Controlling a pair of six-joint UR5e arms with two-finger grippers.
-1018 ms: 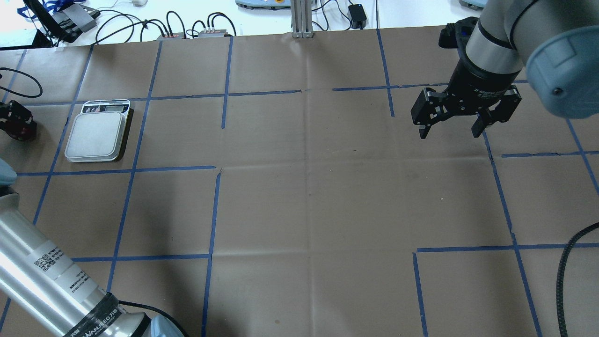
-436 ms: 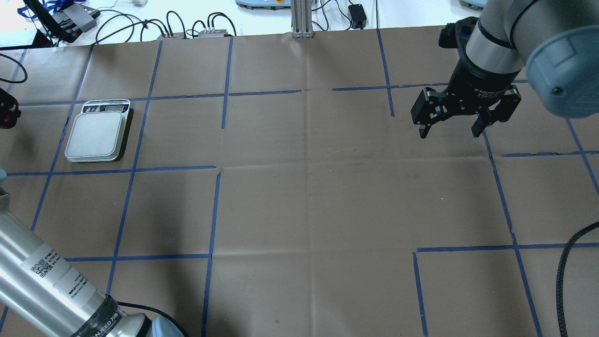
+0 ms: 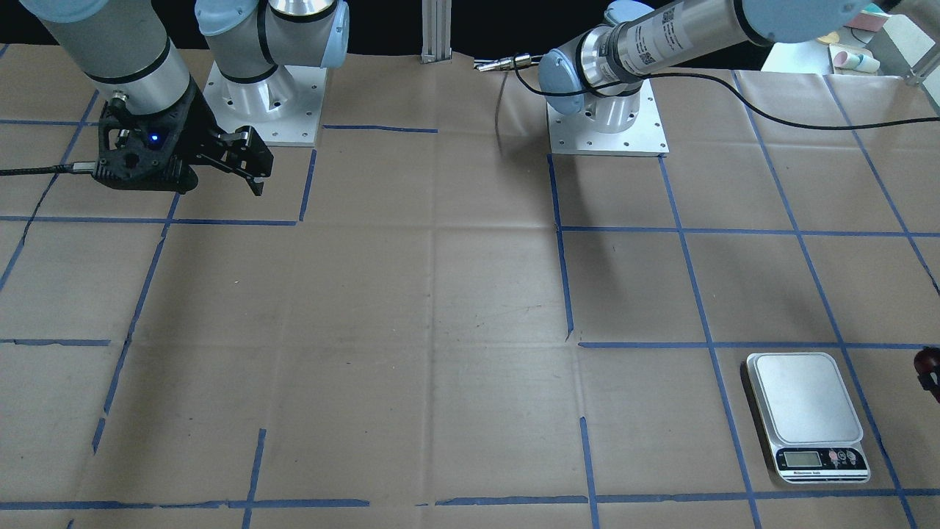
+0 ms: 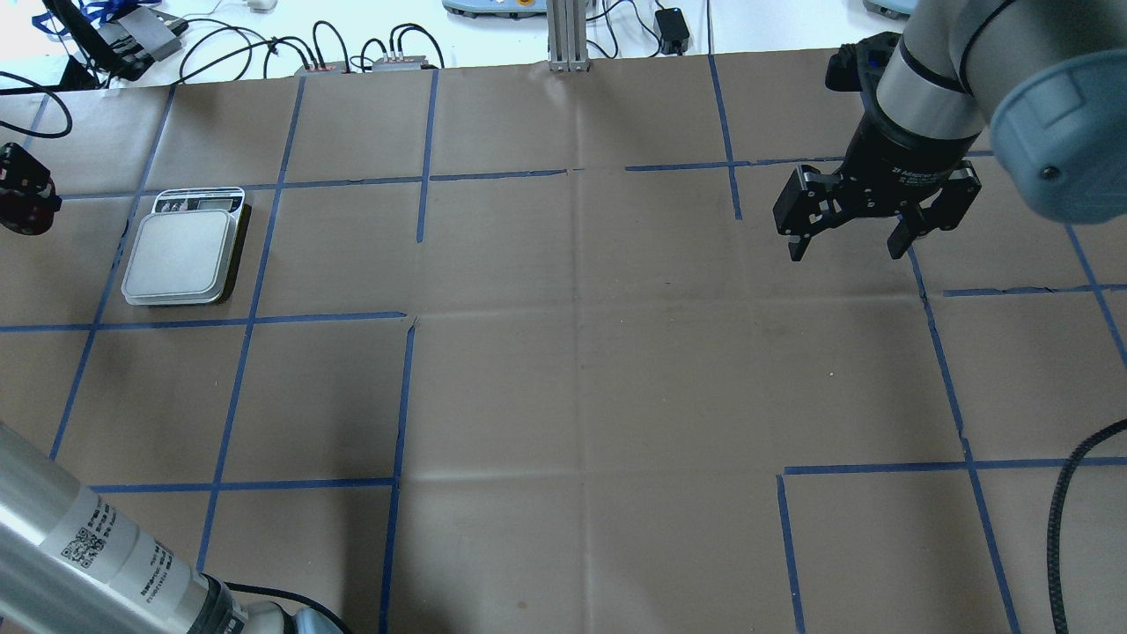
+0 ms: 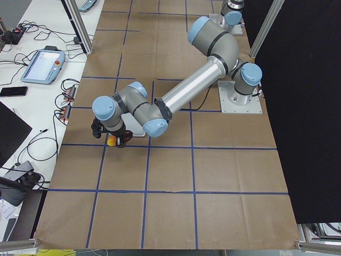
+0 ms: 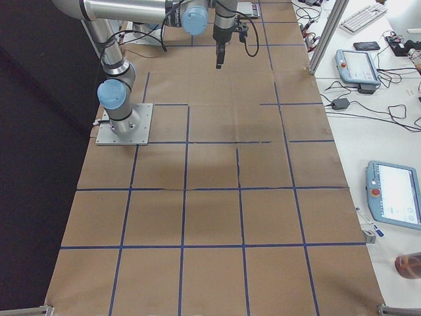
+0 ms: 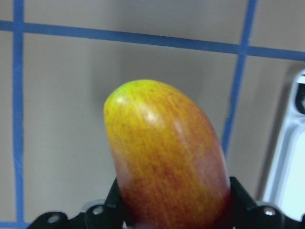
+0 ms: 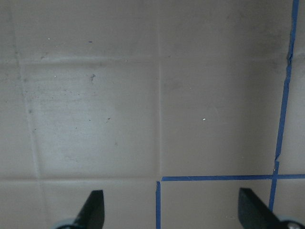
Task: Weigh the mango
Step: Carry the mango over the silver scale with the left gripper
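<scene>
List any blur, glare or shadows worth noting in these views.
Left wrist view: the mango looms close, with small highlights on its skin; the scale at the right edge is blurred. Overhead view: a soft shadow darkens the table beneath the right gripper.

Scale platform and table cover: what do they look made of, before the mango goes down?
Scale: the platform looks like brushed metal, pale grey with a soft, even sheen, though it could be plastic. The white rim and display end look like plastic. Table cover: brown kraft paper or thin card, matte, with visible fold creases.
</scene>
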